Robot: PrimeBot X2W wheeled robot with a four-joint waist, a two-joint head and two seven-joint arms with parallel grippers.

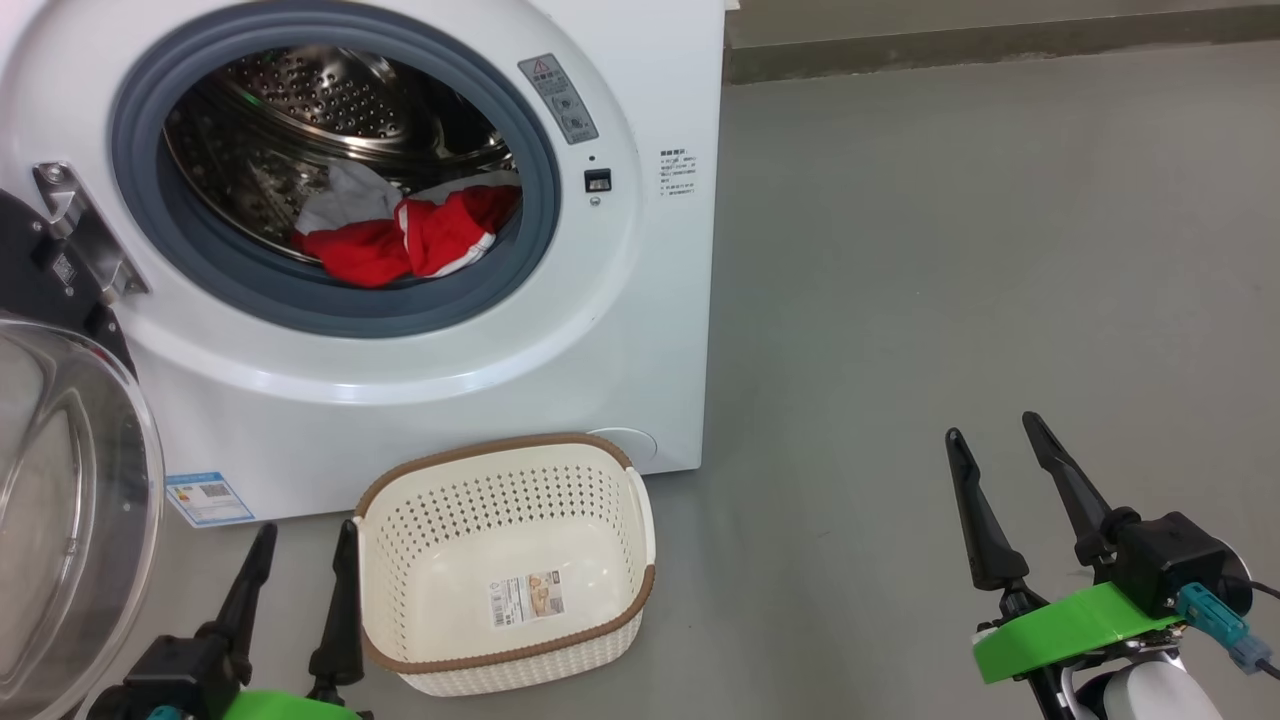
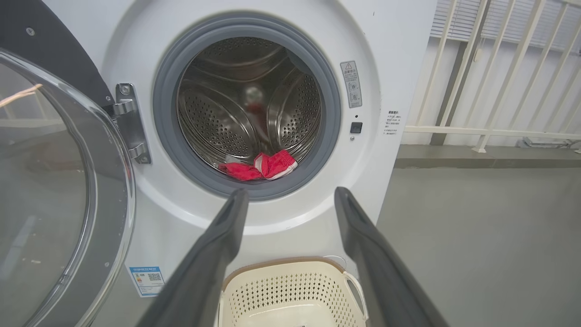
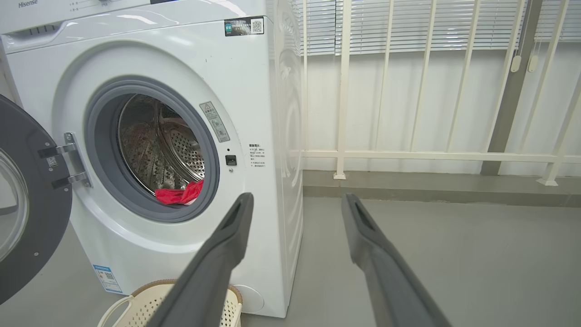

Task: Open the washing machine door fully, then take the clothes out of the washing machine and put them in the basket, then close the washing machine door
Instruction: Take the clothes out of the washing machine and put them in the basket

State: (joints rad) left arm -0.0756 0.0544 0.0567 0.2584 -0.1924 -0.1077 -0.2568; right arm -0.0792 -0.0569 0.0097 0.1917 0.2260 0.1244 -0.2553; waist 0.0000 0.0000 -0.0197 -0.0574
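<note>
The white washing machine stands ahead with its door swung wide open to the left, glass bowl facing me. Red and white clothes lie at the front lip of the steel drum; they also show as clothes and clothes. The cream basket sits on the floor before the machine, holding only its paper label. My left gripper is open, low at the basket's left side. My right gripper is open over bare floor to the right, away from the machine.
Grey floor spreads to the right of the machine. A white railing and a low kerb run behind it. The open door takes up the space at the left.
</note>
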